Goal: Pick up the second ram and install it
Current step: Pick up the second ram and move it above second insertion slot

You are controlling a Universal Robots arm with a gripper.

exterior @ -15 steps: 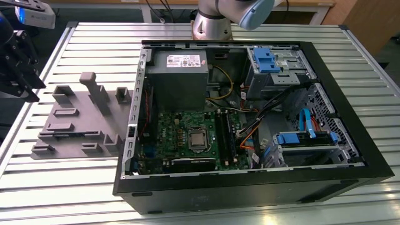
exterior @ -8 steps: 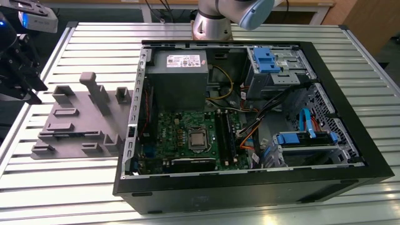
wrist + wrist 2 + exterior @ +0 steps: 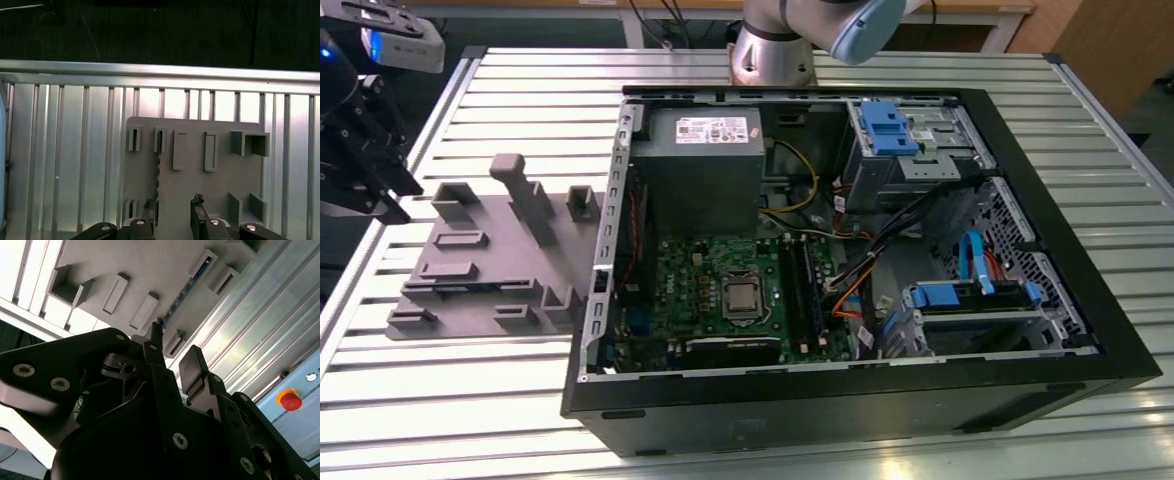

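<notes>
The second ram [image 3: 158, 167] is a thin stick standing on edge in the grey fixture plate [image 3: 220, 185], held between small slotted blocks. In the second wrist view the ram [image 3: 186, 289] is a narrow dark strip with small chips. My gripper [image 3: 172, 214] hangs at the fixture's left edge in the exterior view, open, nothing between its black fingers [image 3: 198, 210]. In the first wrist view the stick's near end lines up just inside one finger. The gripper [image 3: 174, 347] shows two parted pads. In the exterior view the gripper [image 3: 387, 195] is at the far left, beside the fixture [image 3: 480, 270].
An open black computer case [image 3: 854, 390] lies to the exterior view's right of the fixture. Inside are the green motherboard [image 3: 700, 290] with black memory slots [image 3: 797, 295], a power supply [image 3: 698, 150], cables and blue drive brackets. The slatted aluminium table [image 3: 467, 400] carries everything.
</notes>
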